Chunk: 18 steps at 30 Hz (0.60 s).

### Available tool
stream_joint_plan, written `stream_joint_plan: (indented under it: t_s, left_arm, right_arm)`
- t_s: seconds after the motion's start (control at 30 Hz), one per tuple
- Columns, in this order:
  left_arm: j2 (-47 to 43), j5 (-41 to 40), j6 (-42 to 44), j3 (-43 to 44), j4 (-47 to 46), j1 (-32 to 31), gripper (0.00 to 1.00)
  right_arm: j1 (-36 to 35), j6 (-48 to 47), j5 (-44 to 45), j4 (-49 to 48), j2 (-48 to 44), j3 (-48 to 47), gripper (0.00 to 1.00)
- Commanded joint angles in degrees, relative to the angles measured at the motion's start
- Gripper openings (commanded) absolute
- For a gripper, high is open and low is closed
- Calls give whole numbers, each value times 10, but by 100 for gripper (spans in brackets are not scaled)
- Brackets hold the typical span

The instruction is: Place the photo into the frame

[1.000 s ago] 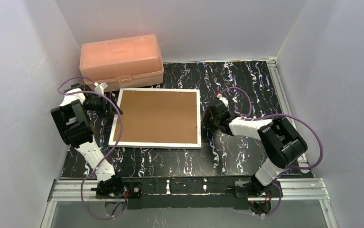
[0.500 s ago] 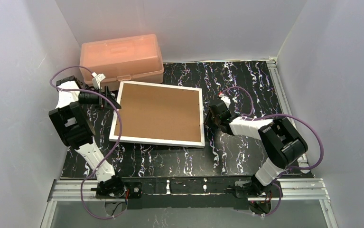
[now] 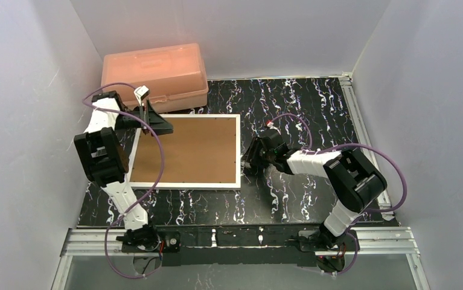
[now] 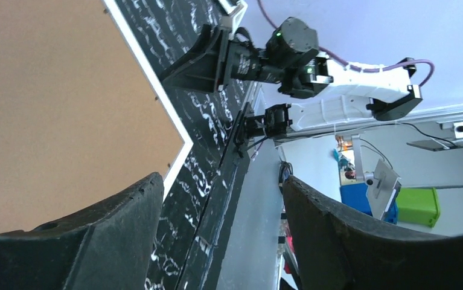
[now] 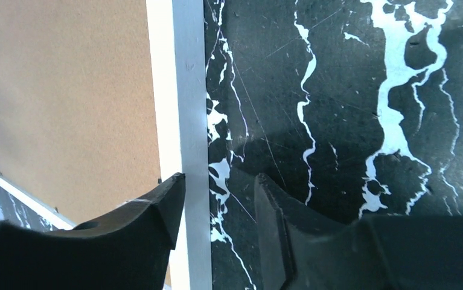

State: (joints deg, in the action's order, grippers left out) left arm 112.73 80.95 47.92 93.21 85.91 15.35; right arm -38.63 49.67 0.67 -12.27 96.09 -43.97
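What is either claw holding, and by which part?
Nothing held. Left claw open over the frame's far left corner; right claw open at its right edge, no pinch.

Frame [image 3: 183, 185] far-left corner hidden behind left gripper [image 3: 159, 125] (backing board [image 3: 186, 151] covers its interior).

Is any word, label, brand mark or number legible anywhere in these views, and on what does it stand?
None can be read.
The brown backing board in the white frame is plain.
The salmon-pink plastic box has a moulded panel on its lid, too faint to read.
The green bin in the left wrist view is too small to tell.
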Motion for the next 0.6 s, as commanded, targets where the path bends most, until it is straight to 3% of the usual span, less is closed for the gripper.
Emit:
stream_joint_plan:
  t_s: [0.0,0.07,0.13,0.3,0.47,0.57]
  left_arm:
    - [-74,-93,-68,13,15,30,71]
    - [-109,-184,-107,12,-51,48,71]
    - [-145,-338,-143,-4,-129,51,66]
    - [-198,-609,-120,-83,-299,73,60]
    - [-184,-753,-106,-166,-444,77,44]
    - [-154,-792,-118,-189,-506,77,41]
  right_arm:
    - [-2,-22,48,143,-25,26,60]
    - [-2,-29,65,155,-53,22,67]
    - [-2,-33,72,158,-68,13,73]
    - [3,-39,32,141,-52,-22,86]
    - [0,-46,49,148,-37,-62,98]
    - [-18,-55,103,186,-24,-102,99]
